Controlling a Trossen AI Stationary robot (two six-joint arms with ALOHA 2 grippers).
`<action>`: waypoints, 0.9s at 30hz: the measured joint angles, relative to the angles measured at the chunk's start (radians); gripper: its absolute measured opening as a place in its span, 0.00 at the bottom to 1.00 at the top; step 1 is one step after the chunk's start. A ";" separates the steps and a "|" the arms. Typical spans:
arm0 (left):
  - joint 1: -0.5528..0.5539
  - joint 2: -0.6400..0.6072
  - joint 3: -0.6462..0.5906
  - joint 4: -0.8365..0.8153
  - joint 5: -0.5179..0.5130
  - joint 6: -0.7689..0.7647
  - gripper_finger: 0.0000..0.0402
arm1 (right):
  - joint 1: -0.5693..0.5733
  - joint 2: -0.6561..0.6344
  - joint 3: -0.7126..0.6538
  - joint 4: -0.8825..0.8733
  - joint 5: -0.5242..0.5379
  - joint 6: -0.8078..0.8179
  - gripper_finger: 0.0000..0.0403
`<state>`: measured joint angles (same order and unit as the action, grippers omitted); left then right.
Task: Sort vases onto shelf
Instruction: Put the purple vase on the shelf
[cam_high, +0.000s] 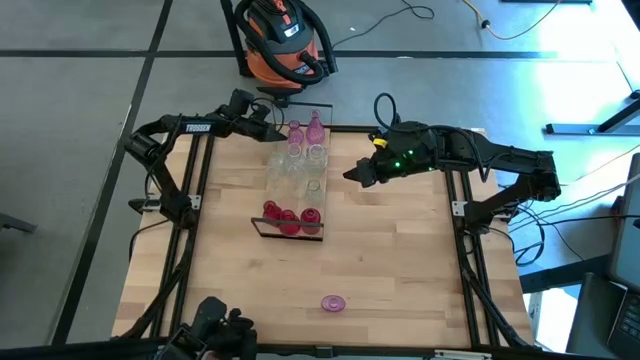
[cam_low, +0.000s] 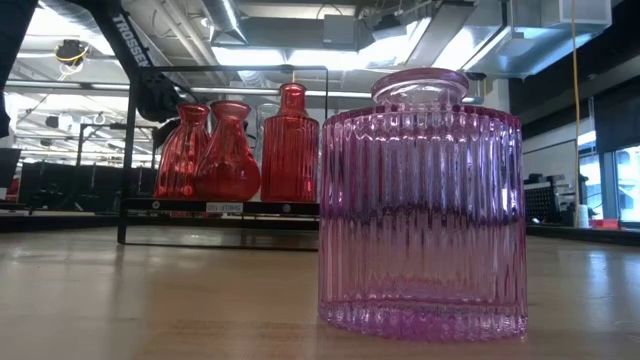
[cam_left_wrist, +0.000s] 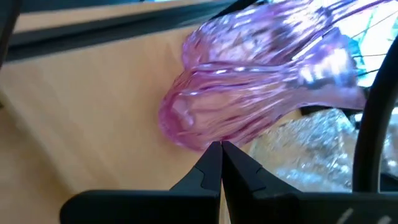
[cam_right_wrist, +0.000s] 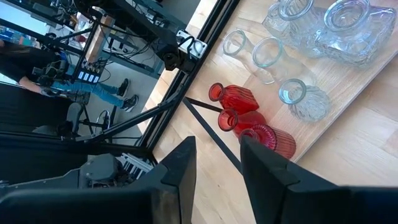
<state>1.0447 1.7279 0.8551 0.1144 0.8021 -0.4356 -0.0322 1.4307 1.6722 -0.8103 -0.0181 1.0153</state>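
The shelf is a narrow light-wood plank with a black frame at its near end. It lies on the table and runs from far to near. Pink vases stand at its far end, clear vases in the middle, and three red vases at the near end. One ribbed pink vase stands alone near the table's front edge, large in the low view. My left gripper is shut beside the far pink vases. My right gripper is open and empty, right of the shelf. My left gripper's shut fingertips come level from the table's left, right up against the rounded body of a pink vase at the shelf's far end. I cannot tell whether they touch the glass. The vase stands on the plank.
An orange and black shop vacuum stands on the floor beyond the far edge. Black frame rails run along both sides of the table. Bare tabletop lies right of the shelf and toward the near edge.
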 joint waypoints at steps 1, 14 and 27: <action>-0.002 0.000 0.000 0.018 0.000 -0.009 0.00 | 0.000 0.000 0.000 0.000 0.000 0.000 0.29; 0.014 0.000 0.000 0.081 -0.082 -0.052 0.00 | 0.000 0.000 0.000 0.001 0.000 0.000 0.29; 0.086 -0.222 0.000 -0.189 -0.146 0.112 0.00 | 0.000 0.000 0.000 0.000 0.003 -0.063 0.29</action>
<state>1.1312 1.5061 0.8547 -0.0746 0.6561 -0.3235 -0.0326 1.4303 1.6725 -0.8104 -0.0147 0.9527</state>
